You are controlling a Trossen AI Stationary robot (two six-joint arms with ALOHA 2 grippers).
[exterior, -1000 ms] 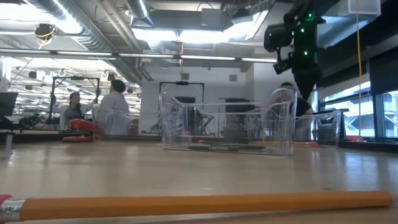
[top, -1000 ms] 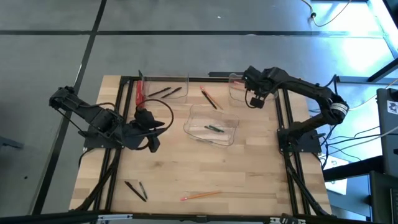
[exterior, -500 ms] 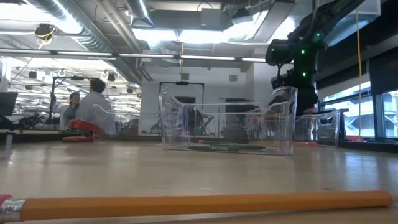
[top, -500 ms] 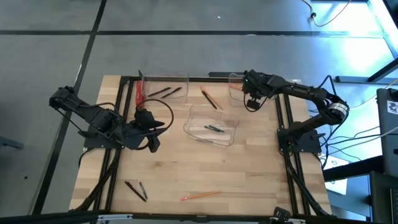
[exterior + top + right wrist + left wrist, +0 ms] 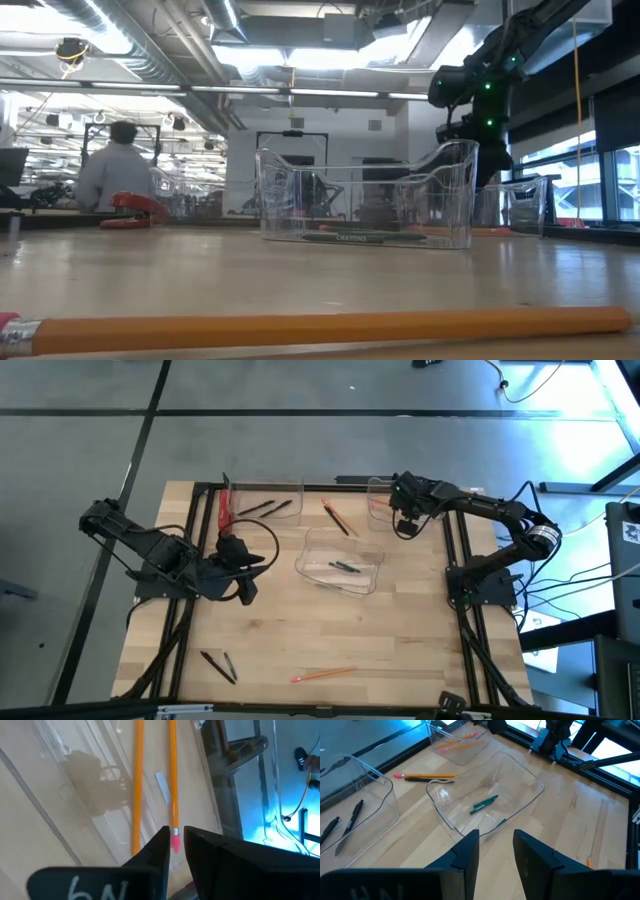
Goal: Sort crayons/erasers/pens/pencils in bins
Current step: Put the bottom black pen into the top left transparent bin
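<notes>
Pale wooden desk (image 5: pixel 400 650), grey floor, person (image 5: pixel 112 172) in workshop behind. Right gripper (image 5: pixel 174 839) narrowly parted over clear plastic far-right bin (image 5: pixel 75 795) holding two long orange pencils (image 5: pixel 137 780). Left gripper (image 5: pixel 495 847) apart, empty.

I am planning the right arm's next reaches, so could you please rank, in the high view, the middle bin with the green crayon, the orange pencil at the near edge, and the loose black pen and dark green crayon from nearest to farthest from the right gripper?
From the right gripper:
1. Clear plastic middle bin with the green crayon, table centre.
2. Long orange pencil, near edge.
3. Loose black pen and dark green crayon, near-left corner.
</notes>
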